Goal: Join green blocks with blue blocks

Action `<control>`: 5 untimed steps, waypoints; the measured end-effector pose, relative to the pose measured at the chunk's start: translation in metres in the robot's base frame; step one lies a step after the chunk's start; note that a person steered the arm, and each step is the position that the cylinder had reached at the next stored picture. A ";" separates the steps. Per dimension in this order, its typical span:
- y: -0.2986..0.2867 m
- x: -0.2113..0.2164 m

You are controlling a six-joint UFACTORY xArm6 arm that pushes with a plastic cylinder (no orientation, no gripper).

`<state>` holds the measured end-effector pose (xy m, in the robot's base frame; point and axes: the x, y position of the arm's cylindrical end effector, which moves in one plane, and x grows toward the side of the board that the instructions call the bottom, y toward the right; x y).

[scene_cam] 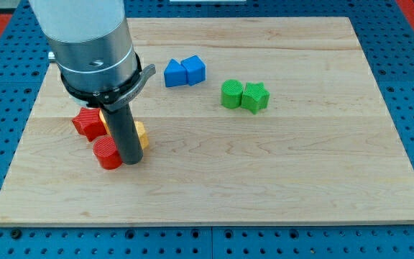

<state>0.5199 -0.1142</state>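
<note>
Camera view shows the wooden board, then my tip at lower left, holding nothing — just beside a red cylinder. Green blocks sit touching at centre-right; blue blocks at upper centre. Light, rigid, likely slippery — push the green pair's right face.

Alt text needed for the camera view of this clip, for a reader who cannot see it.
My tip rests at the view's left among red and yellow blocks, far from the two touching blue blocks and two touching green blocks, which sit apart on the wooden board.
</note>
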 end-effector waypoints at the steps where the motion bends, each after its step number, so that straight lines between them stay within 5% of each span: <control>1: 0.038 0.001; 2: 0.118 -0.024; 4: 0.177 -0.092; 5: 0.206 -0.089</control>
<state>0.4310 0.0915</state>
